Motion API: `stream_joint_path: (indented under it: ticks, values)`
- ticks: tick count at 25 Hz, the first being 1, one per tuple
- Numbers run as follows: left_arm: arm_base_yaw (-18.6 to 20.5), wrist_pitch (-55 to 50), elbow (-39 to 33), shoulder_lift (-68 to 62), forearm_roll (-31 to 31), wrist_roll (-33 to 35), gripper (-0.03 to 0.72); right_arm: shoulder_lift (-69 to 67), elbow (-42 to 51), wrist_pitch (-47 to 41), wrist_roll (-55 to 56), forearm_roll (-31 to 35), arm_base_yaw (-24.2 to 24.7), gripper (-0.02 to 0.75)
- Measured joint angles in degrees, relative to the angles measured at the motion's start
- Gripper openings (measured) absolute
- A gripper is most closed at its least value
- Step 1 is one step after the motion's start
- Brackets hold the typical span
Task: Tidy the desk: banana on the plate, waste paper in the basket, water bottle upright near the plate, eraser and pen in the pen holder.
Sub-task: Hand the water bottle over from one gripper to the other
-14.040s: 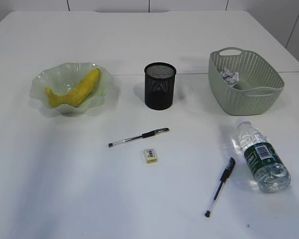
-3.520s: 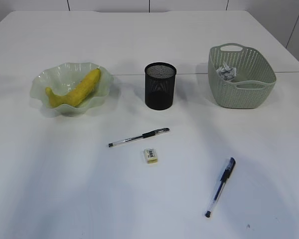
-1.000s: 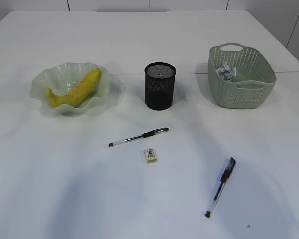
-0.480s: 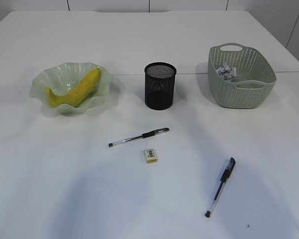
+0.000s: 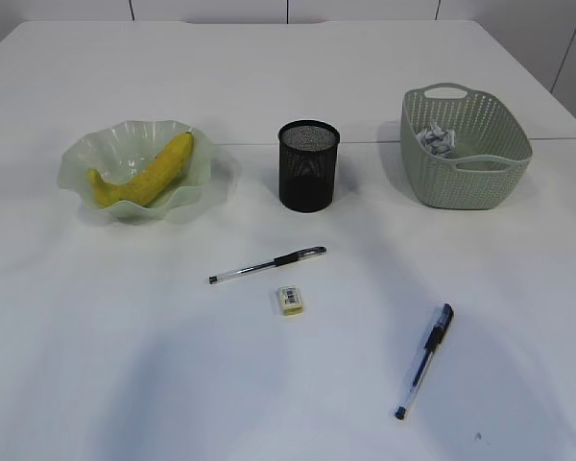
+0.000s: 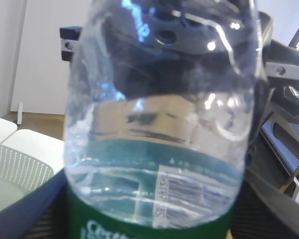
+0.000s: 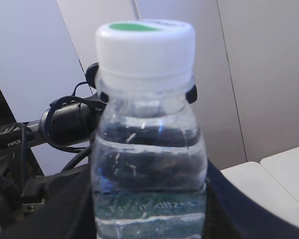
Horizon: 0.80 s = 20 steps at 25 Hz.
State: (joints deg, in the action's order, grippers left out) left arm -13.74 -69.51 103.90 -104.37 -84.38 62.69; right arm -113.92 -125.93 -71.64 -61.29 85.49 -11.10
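**A:** Where has the bottle (image 7: 148,149) gone? It was lying at four o'clock on the desk (image 5: 125,365), just below the basket (image 5: 461,187).

**B:** It's been lifted clear and doesn't show in the exterior view any more. Both wrist cameras are filled with it. The right gripper (image 7: 149,219) has it clamped, with a finger tight against each side and the white cap at twelve o'clock, so it's standing upright.

**A:** And the left gripper (image 6: 157,219)?

**B:** The bottle (image 6: 157,149) sits between its fingers too, with the green label low at six o'clock. I can't tell whether they're pressing on it or just standing around it. It looks to me like a hand-over, which would make sense because the plate (image 5: 82,158) is over at ten o'clock, on the left arm's side.

**A:** Has anything else changed?

**B:** The basket at two o'clock has been turned and sits squarer now. The paper (image 5: 435,139) is inside it and the banana (image 5: 149,171) is on the plate, so those two jobs look done.

**A:** What's left?

**B:** Standing the bottle near the plate. After that, the pen (image 5: 269,263) and eraser (image 5: 290,300) at six o'clock of the pen holder (image 5: 308,168) need to go in, along with the second pen (image 5: 424,360) out at five o'clock
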Motion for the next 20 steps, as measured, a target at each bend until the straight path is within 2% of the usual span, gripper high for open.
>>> stream_joint_path:
  ticks: [15,17,20]
  values:
    - [0.0,0.7,0.0,0.0,-0.61,0.51,0.59,0.0,0.0,0.0,0.66,-0.47,0.0,0.347]
    - [0.0,1.18,0.0,0.0,-0.72,0.59,0.575,0.0,0.0,0.0,0.66,-0.54,0.0,0.347]
    - [0.0,1.54,0.0,0.0,-0.81,0.59,0.51,0.0,0.0,-0.1,0.66,-0.68,0.0,0.347]
